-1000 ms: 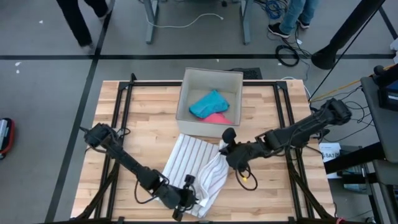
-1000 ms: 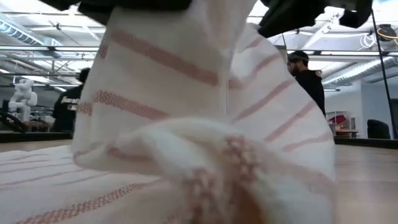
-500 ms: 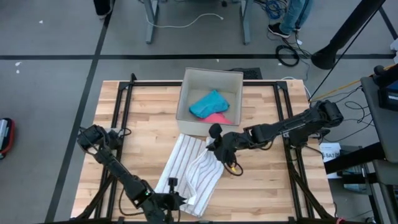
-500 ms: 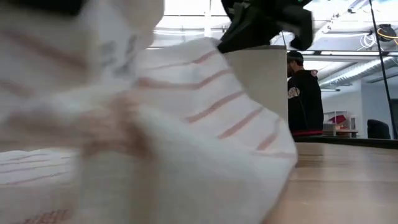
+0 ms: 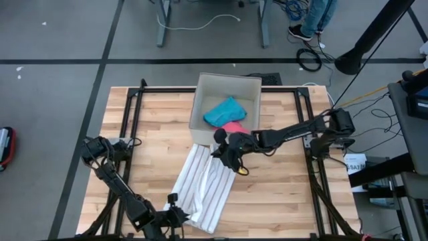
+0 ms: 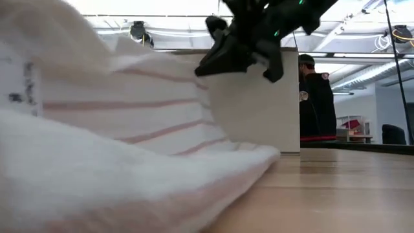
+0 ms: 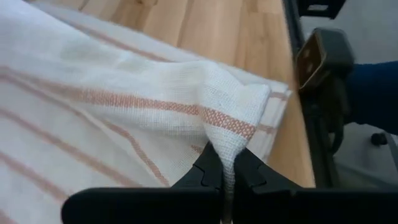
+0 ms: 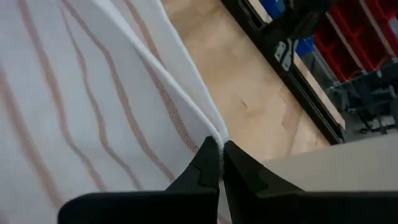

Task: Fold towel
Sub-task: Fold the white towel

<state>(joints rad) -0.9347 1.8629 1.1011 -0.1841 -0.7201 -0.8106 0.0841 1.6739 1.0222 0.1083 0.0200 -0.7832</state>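
A white towel (image 5: 204, 187) with thin reddish stripes lies on the wooden table as a long, narrow doubled strip, running from the box toward the near edge. My left gripper (image 5: 175, 215) is shut on the towel's near end at the table's front. My right gripper (image 5: 223, 152) is shut on its far end, just in front of the box, and shows raised above the cloth in the low view (image 6: 217, 58). My left gripper pinches a bunched corner (image 7: 231, 140) of the towel's near end between its two fingers. It comes slanting down from the table's left side. The corner stands up in a small peak; the cloth beyond it lies on the table. My right gripper pinches the far corner (image 8: 214, 134) at the hemmed edge between its two fingers, slanting down from the table's right side. That corner is held a little above the table (image 6: 207, 97), and the cloth slopes down from it to the tabletop.
An open cardboard box (image 5: 200, 100) holding a blue cloth (image 5: 224, 110) and a pink cloth (image 5: 234, 127) stands at the table's far middle. A black frame (image 5: 134, 107) borders the tabletop. Bare wood lies left and right of the towel. A person (image 6: 317, 97) stands beyond the table.
Both grippers have moved toward the table's left edge, staying shut on the towel; the right one has also sunk and neared the box. The towel's lifted right part has been carried over onto the left part, so the towel now lies as a narrower doubled strip.
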